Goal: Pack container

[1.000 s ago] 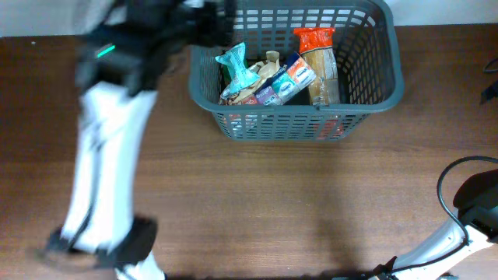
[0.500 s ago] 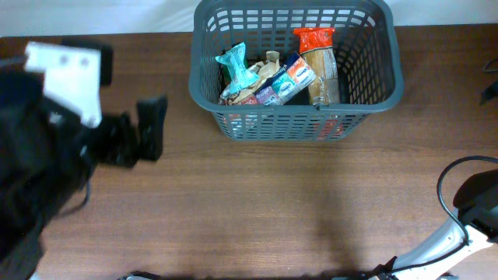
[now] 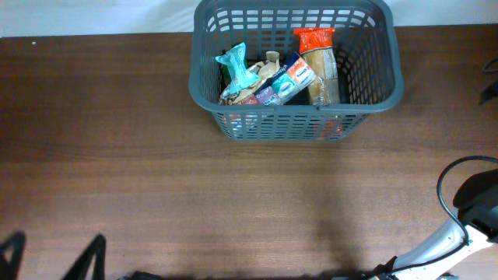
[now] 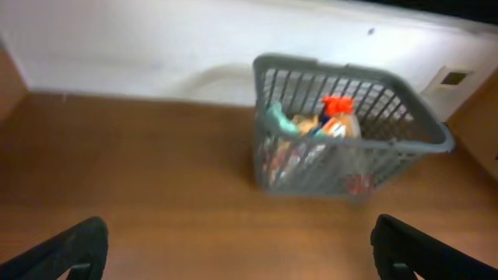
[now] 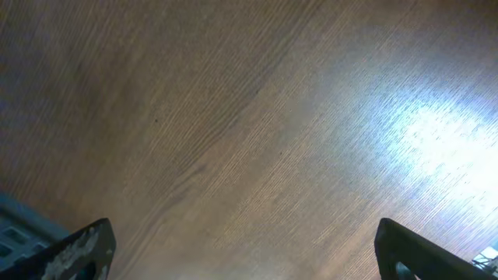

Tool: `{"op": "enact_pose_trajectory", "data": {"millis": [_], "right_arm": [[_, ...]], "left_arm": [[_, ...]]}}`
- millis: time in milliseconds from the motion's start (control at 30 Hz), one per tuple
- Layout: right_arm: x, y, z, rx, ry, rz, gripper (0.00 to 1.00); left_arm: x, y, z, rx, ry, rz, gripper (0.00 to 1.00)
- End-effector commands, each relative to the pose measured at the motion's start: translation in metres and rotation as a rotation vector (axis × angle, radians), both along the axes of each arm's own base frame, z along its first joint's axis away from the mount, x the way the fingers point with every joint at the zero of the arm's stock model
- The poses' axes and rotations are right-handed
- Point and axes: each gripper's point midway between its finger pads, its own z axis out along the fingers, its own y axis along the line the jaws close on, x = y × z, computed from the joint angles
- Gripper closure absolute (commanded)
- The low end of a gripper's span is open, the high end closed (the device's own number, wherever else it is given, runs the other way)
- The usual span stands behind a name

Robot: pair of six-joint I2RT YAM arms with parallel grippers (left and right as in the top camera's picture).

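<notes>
The dark grey slotted container (image 3: 288,124) stands at the table's far middle. It holds several packets: a teal one (image 3: 237,68), a blue and white one (image 3: 286,80) and a red-topped one (image 3: 317,54). It also shows in the left wrist view (image 4: 311,167), far ahead of the fingers. My left gripper (image 3: 50,257) is open and empty at the table's front left edge; its fingers are wide apart in its wrist view (image 4: 245,253). My right gripper (image 5: 245,249) is open and empty above bare wood. Only its arm (image 3: 467,225) shows overhead, front right.
The brown wooden table (image 3: 233,194) fills the view. A white wall (image 4: 117,47) runs behind the container. A black cable (image 3: 447,175) loops near the right arm at the front right.
My left arm has swung from beside the container's left end back to the table's front left. Only its fingertips now show overhead. The container and packets have not moved.
</notes>
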Motion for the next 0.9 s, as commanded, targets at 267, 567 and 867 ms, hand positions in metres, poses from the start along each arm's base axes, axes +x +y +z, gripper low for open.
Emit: {"op": "enact_pose_trajectory", "data": {"millis": [267,567,867], "right_arm": [[0.0,0.0,0.0,0.003,-0.001,-0.009,0.01],[0.0,0.0,0.0,0.003,-0.001,-0.009,0.01],[0.0,0.0,0.0,0.003,-0.001,-0.009,0.01]], "left_arm": [[0.01,0.003,-0.092,-0.094,0.273,0.135,0.01],[0.015,0.006,-0.104,-0.032,0.306,0.138,0.01],[0.054,-0.001,-0.103,0.192,0.211,0.02,0.01]]}}
